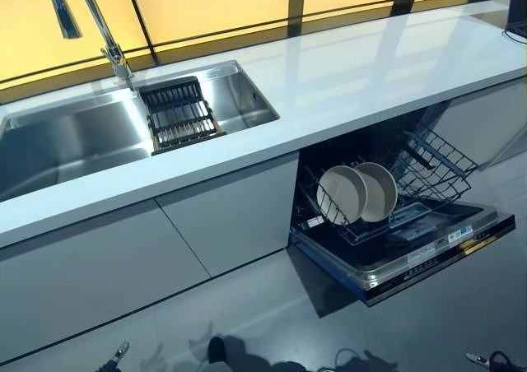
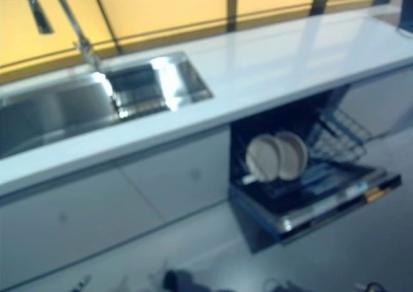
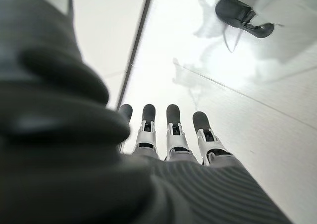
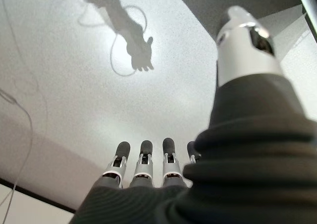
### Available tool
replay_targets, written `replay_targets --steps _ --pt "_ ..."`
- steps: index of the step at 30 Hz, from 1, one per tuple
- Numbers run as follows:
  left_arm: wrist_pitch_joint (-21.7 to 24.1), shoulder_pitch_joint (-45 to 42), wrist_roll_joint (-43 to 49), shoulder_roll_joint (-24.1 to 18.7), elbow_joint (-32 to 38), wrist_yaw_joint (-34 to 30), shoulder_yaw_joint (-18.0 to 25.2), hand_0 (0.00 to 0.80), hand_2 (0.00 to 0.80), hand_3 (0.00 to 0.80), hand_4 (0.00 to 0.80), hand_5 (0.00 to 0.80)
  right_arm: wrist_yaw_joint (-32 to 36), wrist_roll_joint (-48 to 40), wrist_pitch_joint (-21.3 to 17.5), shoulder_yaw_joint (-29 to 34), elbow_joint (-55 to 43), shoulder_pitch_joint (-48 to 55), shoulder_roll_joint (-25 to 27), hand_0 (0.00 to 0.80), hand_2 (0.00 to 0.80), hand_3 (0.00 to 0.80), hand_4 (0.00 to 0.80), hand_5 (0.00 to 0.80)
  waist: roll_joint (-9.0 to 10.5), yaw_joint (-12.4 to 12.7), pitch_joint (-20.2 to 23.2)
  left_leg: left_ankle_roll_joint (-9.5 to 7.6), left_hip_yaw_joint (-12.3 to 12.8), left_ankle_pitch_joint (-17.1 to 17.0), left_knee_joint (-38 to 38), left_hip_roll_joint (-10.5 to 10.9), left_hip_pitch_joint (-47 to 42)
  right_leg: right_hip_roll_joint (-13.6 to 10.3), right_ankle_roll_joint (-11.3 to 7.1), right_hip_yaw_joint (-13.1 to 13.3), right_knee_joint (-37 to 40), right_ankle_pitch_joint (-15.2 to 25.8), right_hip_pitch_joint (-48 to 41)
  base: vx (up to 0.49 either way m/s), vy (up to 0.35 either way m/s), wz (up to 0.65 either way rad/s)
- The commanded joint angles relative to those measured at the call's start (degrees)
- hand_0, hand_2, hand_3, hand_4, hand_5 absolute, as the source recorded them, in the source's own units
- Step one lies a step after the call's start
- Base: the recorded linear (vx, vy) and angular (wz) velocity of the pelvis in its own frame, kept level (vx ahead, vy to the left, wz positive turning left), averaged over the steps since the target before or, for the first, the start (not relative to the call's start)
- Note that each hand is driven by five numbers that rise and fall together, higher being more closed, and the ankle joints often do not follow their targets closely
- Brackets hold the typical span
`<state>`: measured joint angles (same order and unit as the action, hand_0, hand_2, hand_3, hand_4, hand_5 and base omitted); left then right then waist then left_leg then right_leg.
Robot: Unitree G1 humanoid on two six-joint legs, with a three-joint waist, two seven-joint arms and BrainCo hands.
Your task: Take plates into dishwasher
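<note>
Two round beige plates (image 1: 342, 195) (image 1: 378, 191) stand on edge side by side in the lower wire rack (image 1: 428, 174) of the open dishwasher (image 1: 412, 257) under the counter. My left hand (image 3: 168, 135) shows in its wrist view and at the bottom left edge of the eye views, fingers straight, empty, pointing down at the pale floor. My right hand (image 4: 148, 167) shows in its wrist view and at the bottom right edge of the eye views, fingers straight, empty, also hanging over the floor. Neither hand is near the plates.
A white counter (image 1: 346, 67) runs across, with a steel sink (image 1: 74, 133), a dark drain rack (image 1: 177, 113) in it and a tall faucet (image 1: 103, 34). The dishwasher door (image 1: 428, 261) lies folded down into the floor space. My own dark foot (image 3: 240, 16) stands on the floor.
</note>
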<state>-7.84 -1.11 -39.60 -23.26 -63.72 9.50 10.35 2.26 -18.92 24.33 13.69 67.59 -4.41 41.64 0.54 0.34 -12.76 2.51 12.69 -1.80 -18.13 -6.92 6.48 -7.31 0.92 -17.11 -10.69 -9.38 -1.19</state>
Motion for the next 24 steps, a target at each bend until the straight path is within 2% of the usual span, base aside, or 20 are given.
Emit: replay_targets --steps 1,3,4,5,6,9,11,12,14,15,16,18,19,20,21,23,24 --pt "1.7 2.3 -1.5 -0.5 0.0 -2.4 1.4 0.0 0.0 0.0 0.0 0.0 -0.9 0.8 -1.1 1.5 2.4 -3.6 1.7 0.0 0.0 0.0 0.0 0.0 0.42 -0.8 0.9 -2.79 3.1 13.2 -7.4 2.4 -3.9 4.4 0.89 0.7 6.7 1.0 -2.3 -0.125 0.15 0.26" --pt "1.5 2.5 -0.7 -0.3 -0.3 -4.5 0.9 0.0 0.0 0.0 0.0 0.0 -1.1 0.2 -1.2 1.8 2.5 -3.1 2.1 0.0 0.0 0.0 0.0 0.0 -0.44 -1.5 1.4 -2.81 3.1 13.8 -2.4 3.9 -8.2 5.1 0.27 0.5 4.8 0.5 -0.9 -0.137 0.227 0.34" --pt "1.1 3.0 0.5 -0.3 -0.8 -5.9 0.0 0.0 0.0 0.0 0.0 0.0 -1.7 0.6 -1.8 2.3 2.7 -2.3 2.2 0.0 0.0 0.0 0.0 0.0 -1.12 -2.6 1.9 -3.2 3.2 13.6 7.6 5.4 -12.0 5.5 -0.83 0.1 3.4 1.0 0.7 -0.206 0.295 0.33" --pt "1.3 3.6 1.3 -0.6 -1.5 -6.4 -1.0 0.0 0.0 0.0 0.0 0.0 -2.3 -0.1 -1.7 1.9 2.2 -1.7 1.9 0.0 0.0 0.0 0.0 0.0 -1.29 -2.6 1.7 -4.14 -0.1 13.5 11.2 7.6 -11.7 6.0 -2.0 1.0 2.6 2.1 2.6 -0.228 0.256 0.53" --pt "0.5 4.1 2.2 -1.0 -1.5 -6.5 -1.7 0.0 0.0 0.0 0.0 0.0 -2.7 -1.3 -1.5 1.6 1.7 -1.2 1.6 0.0 0.0 0.0 0.0 0.0 -1.08 -2.6 1.5 -4.71 -1.0 13.4 12.1 8.1 -11.7 6.1 -2.78 1.4 2.1 3.0 3.9 -0.194 0.158 0.71" --pt "-0.9 4.2 2.8 -1.5 -2.1 -7.1 -2.8 0.0 0.0 0.0 0.0 0.0 -1.9 -1.0 -1.2 2.1 1.4 -0.6 2.0 0.0 0.0 0.0 0.0 0.0 -0.71 -2.5 1.0 -5.18 -1.2 14.2 12.4 8.6 -11.6 6.1 -4.12 1.8 3.5 5.1 5.1 -0.153 0.11 0.47" --pt "-1.0 3.6 2.5 -1.7 -3.7 -6.7 -3.6 0.0 0.0 0.0 0.0 0.0 -1.2 -0.1 -2.6 2.3 2.3 0.0 1.5 0.0 0.0 0.0 0.0 0.0 -0.79 -3.0 0.7 -6.08 -2.4 13.5 13.2 8.6 -10.8 6.4 -4.02 5.1 1.3 4.0 6.1 -0.144 0.03 -0.12" --pt "-1.4 3.5 1.9 -2.3 -4.0 -6.3 -3.3 0.0 0.0 0.0 0.0 0.0 -0.8 -0.1 -2.8 2.1 2.4 0.0 0.8 0.0 0.0 0.0 0.0 0.0 -0.65 -2.7 0.7 -6.58 -2.1 13.3 13.0 8.4 -10.3 5.4 -4.22 4.7 0.7 4.0 6.0 -0.143 -0.043 -0.02" --pt "-3.1 3.3 1.5 -3.7 -4.1 -6.5 -1.4 0.0 0.0 0.0 0.0 0.0 -0.1 -0.2 -2.6 1.9 2.6 0.3 -0.8 0.0 0.0 0.0 0.0 0.0 -0.79 -1.5 0.8 -7.48 -1.0 13.7 11.5 7.1 -9.3 1.2 -4.2 3.5 1.2 6.3 5.0 -0.137 -0.079 -0.11" --pt "-3.6 3.2 1.7 -4.4 -4.3 -6.9 -1.1 0.0 0.0 0.0 0.0 0.0 -0.6 -0.4 -2.9 1.9 2.9 0.3 -1.3 0.0 0.0 0.0 0.0 0.0 -0.99 -1.0 0.7 -7.82 -0.7 14.1 10.6 6.4 -8.8 -0.4 -4.16 3.4 1.7 7.6 4.7 -0.136 -0.185 -0.35" --pt "-3.8 3.1 1.3 -4.9 -4.6 -6.9 -1.2 0.0 0.0 0.0 0.0 0.0 -1.3 -0.4 -3.4 2.2 3.4 0.4 -2.0 0.0 0.0 0.0 0.0 0.0 -1.18 -0.5 0.5 -8.37 -0.6 15.3 8.0 5.3 -7.3 -3.1 -4.18 4.1 3.0 10.0 4.2 -0.122 -0.19 -0.34" --pt "-4.8 3.4 0.6 -5.5 -4.6 -6.8 -1.2 0.0 0.0 0.0 0.0 0.0 -2.2 -1.0 -3.7 2.5 3.9 -0.5 -2.7 0.0 0.0 0.0 0.0 0.0 -1.31 0.1 -0.2 -8.65 -0.2 16.6 4.6 3.8 -5.2 -5.8 -4.45 4.6 3.9 12.1 4.7 -0.176 -0.287 -0.19" --pt "-5.2 3.7 -0.6 -5.5 -4.4 -6.4 -1.5 0.0 0.0 0.0 0.0 0.0 -3.6 -1.8 -4.2 2.0 4.3 -1.6 -3.4 0.0 0.0 0.0 0.0 0.0 -1.18 0.3 -0.9 -8.46 0.3 17.6 1.8 2.0 -3.4 -6.0 -4.38 5.0 3.0 11.2 5.5 -0.215 -0.487 -0.21" --pt "-4.6 3.6 -1.8 -5.2 -3.9 -6.3 -1.6 0.0 0.0 0.0 0.0 0.0 -4.3 -2.1 -4.1 1.6 4.2 -2.2 -4.0 0.0 0.0 0.0 0.0 0.0 -0.7 0.4 -1.5 -7.75 1.0 18.1 -0.7 0.3 -2.0 -5.1 -4.71 4.5 3.1 9.9 5.2 -0.16 -0.485 -0.24" --pt "-4.4 3.6 -2.2 -4.9 -3.6 -6.3 -1.6 0.0 0.0 0.0 0.0 0.0 -4.6 -2.5 -4.0 1.5 4.0 -2.3 -4.5 0.0 0.0 0.0 0.0 0.0 -0.49 0.4 -1.7 -7.39 1.2 18.2 -1.6 -0.3 -1.4 -4.8 -4.81 4.1 3.3 9.5 5.0 -0.13 -0.498 -0.22" --pt "-4.4 3.6 -2.1 -3.5 -1.6 -5.1 -1.8 0.0 0.0 0.0 0.0 0.0 -5.9 -6.5 -4.1 1.3 2.4 -2.2 -5.7 0.0 0.0 0.0 0.0 0.0 -0.18 0.3 -2.8 -6.11 0.8 16.1 -0.9 -1.3 -0.6 -3.8 -4.63 4.2 3.1 8.4 4.9 -0.134 -0.365 0.01" --pt "-3.8 3.6 -2.2 -2.7 -0.6 -4.9 -1.8 0.0 0.0 0.0 0.0 0.0 -6.7 -9.1 -4.1 1.5 1.1 -2.3 -6.1 0.0 0.0 0.0 0.0 0.0 -0.21 0.4 -3.5 -4.98 1.1 14.0 1.0 -1.5 -0.4 -3.5 -4.84 3.2 3.9 8.5 4.8 -0.143 -0.249 0.21"
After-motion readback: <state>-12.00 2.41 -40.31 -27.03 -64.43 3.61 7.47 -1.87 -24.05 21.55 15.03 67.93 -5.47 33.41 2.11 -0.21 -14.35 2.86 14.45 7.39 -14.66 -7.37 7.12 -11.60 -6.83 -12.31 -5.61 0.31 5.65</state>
